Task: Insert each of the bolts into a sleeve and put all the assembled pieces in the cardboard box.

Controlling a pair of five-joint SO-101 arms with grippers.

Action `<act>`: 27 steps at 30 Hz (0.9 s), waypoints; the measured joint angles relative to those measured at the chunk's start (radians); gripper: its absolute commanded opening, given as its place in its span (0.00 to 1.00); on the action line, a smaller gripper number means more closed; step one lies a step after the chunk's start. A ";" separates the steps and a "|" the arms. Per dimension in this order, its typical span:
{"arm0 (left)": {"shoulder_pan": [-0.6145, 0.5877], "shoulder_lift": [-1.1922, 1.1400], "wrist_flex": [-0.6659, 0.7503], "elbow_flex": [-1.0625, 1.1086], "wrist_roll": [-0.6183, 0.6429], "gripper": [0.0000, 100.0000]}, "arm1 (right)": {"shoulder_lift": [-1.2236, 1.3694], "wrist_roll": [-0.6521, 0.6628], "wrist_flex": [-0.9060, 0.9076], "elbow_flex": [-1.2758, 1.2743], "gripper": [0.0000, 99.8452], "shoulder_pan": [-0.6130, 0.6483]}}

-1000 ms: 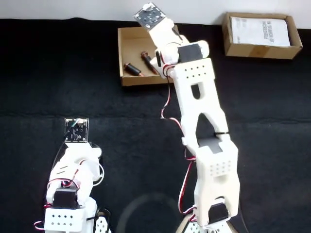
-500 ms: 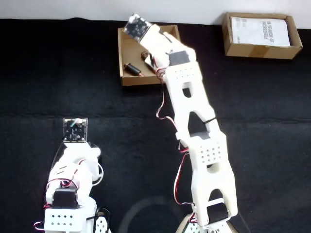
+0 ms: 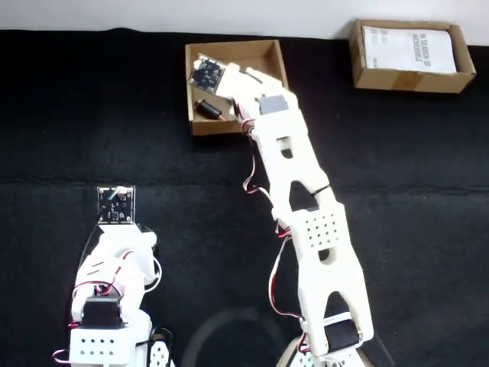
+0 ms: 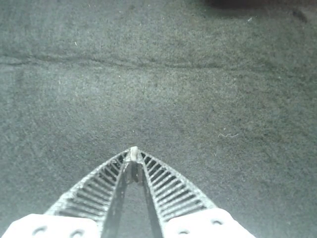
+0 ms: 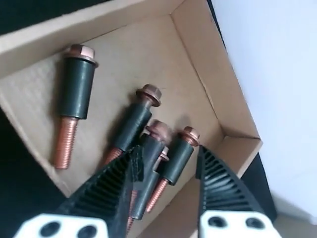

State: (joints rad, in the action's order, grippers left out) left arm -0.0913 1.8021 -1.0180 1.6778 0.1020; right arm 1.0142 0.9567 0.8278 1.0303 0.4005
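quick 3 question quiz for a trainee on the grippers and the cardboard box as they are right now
1. True or false: the left gripper is open above the black cloth.
2. What lies in the cardboard box under the right gripper? A: loose sleeves only. B: bolts in sleeves. C: nothing.
3. Fill in: the right gripper's jaws stand ____.

Key: 1 false, it is shut. 2 B. 3 open.
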 measured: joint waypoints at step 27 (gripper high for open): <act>-0.028 0.000 0.000 0.000 0.000 0.01 | -0.302 -0.497 0.927 0.595 0.16 -0.072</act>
State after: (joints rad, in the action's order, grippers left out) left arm -0.1189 1.8021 -1.0180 1.6778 0.1020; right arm 0.7119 0.4595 1.7545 1.6256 0.3284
